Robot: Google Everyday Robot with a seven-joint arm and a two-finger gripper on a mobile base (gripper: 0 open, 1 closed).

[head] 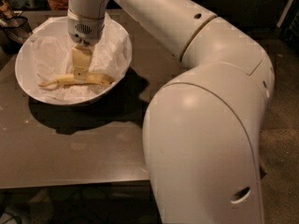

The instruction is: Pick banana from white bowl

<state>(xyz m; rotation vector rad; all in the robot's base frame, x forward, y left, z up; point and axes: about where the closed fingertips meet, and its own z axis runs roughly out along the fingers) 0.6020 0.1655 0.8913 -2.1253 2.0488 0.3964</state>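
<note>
A brown matte surface [93, 157] is filling the left of the view, with darkness lying under its near edge. Light from above is throwing a dark shadow [70, 118] across it. A speckled floor [282, 139] is showing at right. The tool [80, 73] is hanging low over the surface's far left.

One banana [99, 79], one white bowl [22, 80], one table [70, 148], one gripper [80, 73] inside bowl, at banana's middle
</note>
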